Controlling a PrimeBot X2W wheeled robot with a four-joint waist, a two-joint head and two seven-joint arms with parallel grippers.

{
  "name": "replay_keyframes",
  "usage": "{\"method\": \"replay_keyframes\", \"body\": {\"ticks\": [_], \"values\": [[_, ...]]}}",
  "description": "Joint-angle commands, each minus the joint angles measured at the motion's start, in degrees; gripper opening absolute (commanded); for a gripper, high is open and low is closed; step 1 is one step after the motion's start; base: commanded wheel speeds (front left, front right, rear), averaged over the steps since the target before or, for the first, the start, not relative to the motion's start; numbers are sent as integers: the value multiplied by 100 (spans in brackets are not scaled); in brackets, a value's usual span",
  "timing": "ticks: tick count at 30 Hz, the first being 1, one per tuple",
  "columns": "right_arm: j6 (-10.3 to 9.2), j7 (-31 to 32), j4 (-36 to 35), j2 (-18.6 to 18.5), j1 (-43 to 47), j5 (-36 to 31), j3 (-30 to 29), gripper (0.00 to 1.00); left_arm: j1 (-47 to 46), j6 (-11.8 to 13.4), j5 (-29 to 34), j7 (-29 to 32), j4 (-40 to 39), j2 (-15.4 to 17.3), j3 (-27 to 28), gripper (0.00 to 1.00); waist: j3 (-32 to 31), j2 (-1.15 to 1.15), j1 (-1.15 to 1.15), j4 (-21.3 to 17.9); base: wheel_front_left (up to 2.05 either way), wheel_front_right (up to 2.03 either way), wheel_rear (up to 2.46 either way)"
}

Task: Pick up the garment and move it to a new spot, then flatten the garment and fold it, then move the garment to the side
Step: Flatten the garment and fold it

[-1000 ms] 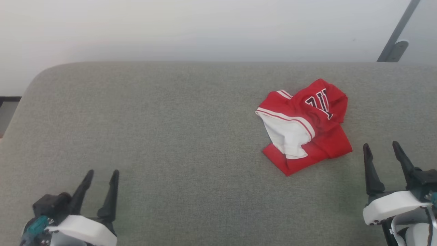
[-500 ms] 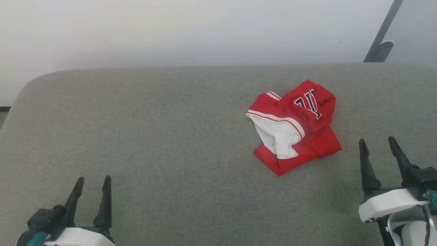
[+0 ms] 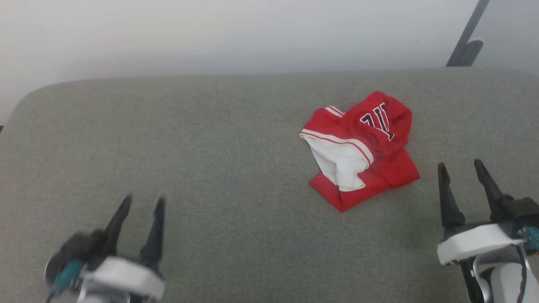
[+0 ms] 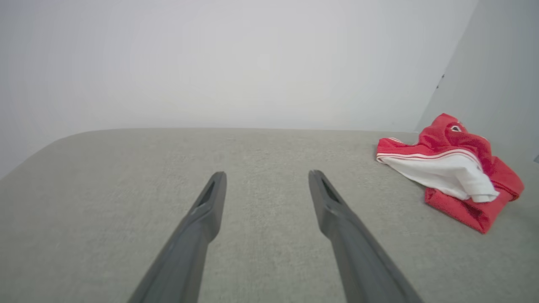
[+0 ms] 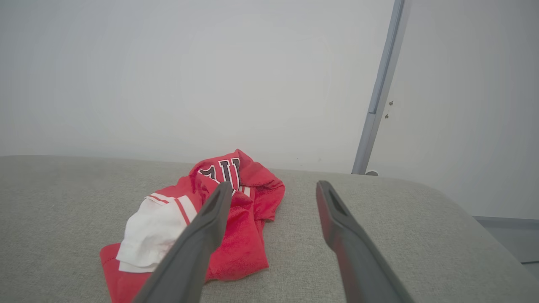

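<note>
One garment lies crumpled right of centre on a grey surface. Near it, at the lower right, the right gripper has its fingers spread and empty. At the lower left, well apart, the blurred left gripper is likewise spread and empty.

garment on couch, right of centre

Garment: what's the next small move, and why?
Probably carry the left gripper forward and to its right, towards the garment: it lies crumpled and untouched, and that gripper is already moving, its fingers spread. The right gripper stays back.
</note>
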Motion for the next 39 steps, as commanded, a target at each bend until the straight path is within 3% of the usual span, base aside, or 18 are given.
{"method": "replay_keyframes", "body": {"ticks": [1, 6, 13, 18, 22, 29, 34, 39], "values": [[0, -18, -10, 34, -97, 38, 12, 100, -347, -18, -93, -26, 20, 174, -262, 100, 118, 0, 0, -53, 0, 0, 0], [0, -17, -138, 147, -412, 63, 74, 100, -1767, -19, -646, 562, 160, 796, -1280, 100, 558, 0, 0, -325, 0, 0, 0], [0, -18, -196, 345, -769, 117, 110, 100, -3769, -15, -2121, 2962, 428, 1472, -2837, 100, 1227, 0, 0, -876, 0, 0, 0], [0, -18, -194, 433, -861, 220, 77, 100, -4727, -15, -3661, 4970, 750, 1448, -3358, 100, 1491, 0, 0, -1226, 0, 0, 0], [0, -18, -165, 445, -943, 424, 165, 100, -5261, 113, -4422, 6409, 1265, 1228, -3468, 100, 1646, 0, 0, -1477, 0, 0, 0], [0, -18, -161, 443, -1070, 721, 323, 100, -5804, 436, -4649, 7224, 1831, 1032, -3530, 100, 1912, 0, 0, -1874, 0, 0, 0], [0, -17, -166, 443, -1105, 846, 394, 100, -6044, 645, -4595, 7309, 2253, 982, -3497, 100, 2078, 0, 0, -2099, 0, 0, 0], [0, -18, -147, 443, -1134, 917, 421, 100, -6073, 641, -4499, 7282, 2670, 943, -3609, 100, 2184, 0, 0, -2177, 0, 0, 0]]}}
